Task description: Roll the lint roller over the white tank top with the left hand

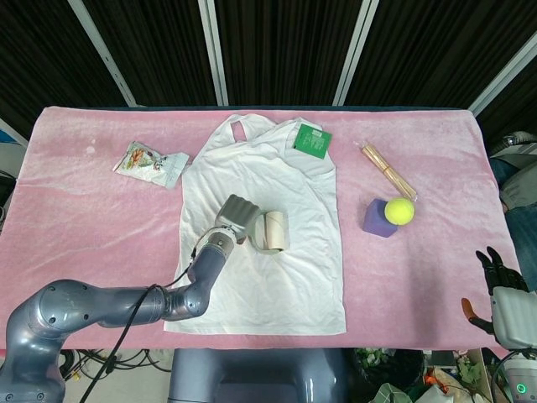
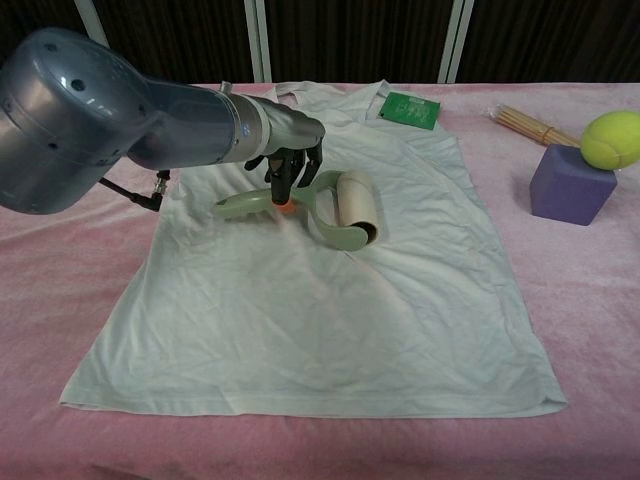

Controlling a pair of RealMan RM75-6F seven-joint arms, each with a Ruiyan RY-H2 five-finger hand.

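Left hand [image 2: 292,160] holds the lint roller [image 2: 318,204] by its handle, mid-roll on the white tank top [image 2: 330,300], near table middle. Next: push on w/ steady press, toward the right edge.

Wrinkled white cloth tank top [image 2: 330,290] lies on fuzzy pink table cover [image 2: 600,300].

Your left arm reaches in from the lower left across the table, its left hand [image 1: 236,217] palm down with fingers [image 2: 290,172] curled. Your right hand [image 1: 500,281] sits low at the right edge, fingers apart.
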